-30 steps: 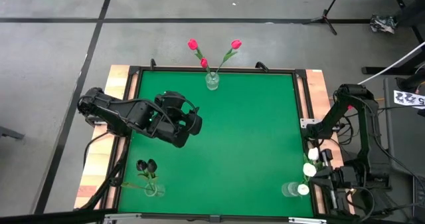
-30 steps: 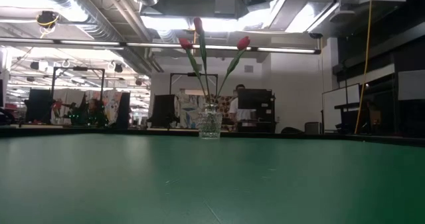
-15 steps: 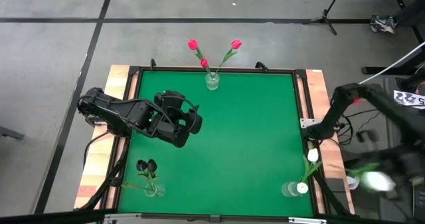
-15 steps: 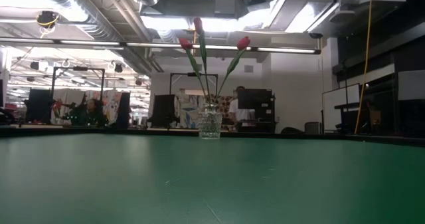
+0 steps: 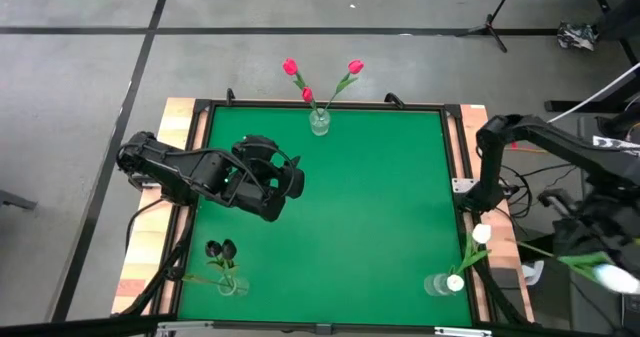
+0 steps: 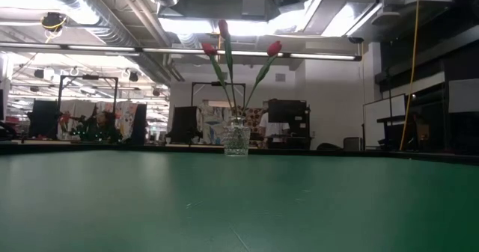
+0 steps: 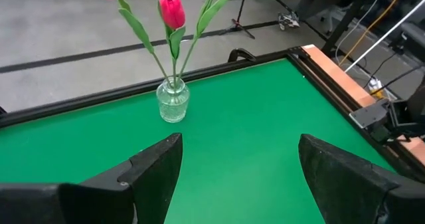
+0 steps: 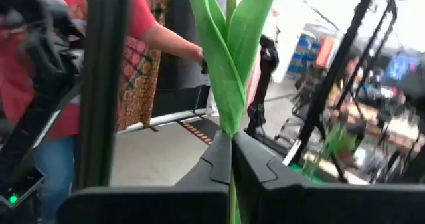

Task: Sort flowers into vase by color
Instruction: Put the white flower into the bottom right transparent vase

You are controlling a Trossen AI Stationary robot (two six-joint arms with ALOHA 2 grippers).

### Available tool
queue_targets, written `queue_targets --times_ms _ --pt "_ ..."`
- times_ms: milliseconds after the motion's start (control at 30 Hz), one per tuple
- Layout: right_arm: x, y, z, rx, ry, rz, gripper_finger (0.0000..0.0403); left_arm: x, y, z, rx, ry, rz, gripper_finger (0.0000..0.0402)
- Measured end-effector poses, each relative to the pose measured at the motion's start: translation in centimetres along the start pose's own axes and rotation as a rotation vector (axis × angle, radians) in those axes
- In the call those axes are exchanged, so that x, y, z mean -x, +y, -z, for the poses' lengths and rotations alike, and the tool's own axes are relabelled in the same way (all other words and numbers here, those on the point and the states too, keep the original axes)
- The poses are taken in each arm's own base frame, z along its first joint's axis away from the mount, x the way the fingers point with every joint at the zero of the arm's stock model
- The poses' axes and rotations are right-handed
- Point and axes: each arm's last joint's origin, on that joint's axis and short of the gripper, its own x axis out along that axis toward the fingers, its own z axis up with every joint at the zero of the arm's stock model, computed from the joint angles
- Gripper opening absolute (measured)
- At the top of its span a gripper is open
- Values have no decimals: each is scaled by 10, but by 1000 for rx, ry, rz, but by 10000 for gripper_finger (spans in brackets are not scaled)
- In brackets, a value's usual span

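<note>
Three pink-red tulips (image 5: 305, 81) stand in the vase (image 5: 319, 123) at the table's (image 5: 360, 197) twelve o'clock edge. Left gripper (image 5: 290, 185), fingers apart, hovers at nine o'clock. Right gripper (image 8: 232, 159), beyond the four o'clock edge, has fingers clamped on a green stem (image 8: 229, 58).

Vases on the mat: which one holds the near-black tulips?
The vase at the mat's near-left corner, with two dark heads; the far-edge vase holds pink-red tulips, the near-right vase white ones.
</note>
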Motion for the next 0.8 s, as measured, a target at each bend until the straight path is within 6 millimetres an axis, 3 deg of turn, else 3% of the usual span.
queue_targets --times_ms 267,367,567,700,800 --pt "-33 12 54 -92 35 221 0 -1 -1 1 46 0 -1 294" --pt "-52 9 57 -161 42 346 0 -3 -3 3 45 -3 -6 294" --pt "-75 -28 26 -336 13 586 0 -7 -7 6 61 -4 -13 294" --pt "-68 -68 -12 -423 -18 703 0 -8 -8 7 66 -5 -16 294" --pt "-55 -87 -45 -282 35 676 0 -9 -8 8 59 -4 -18 294"
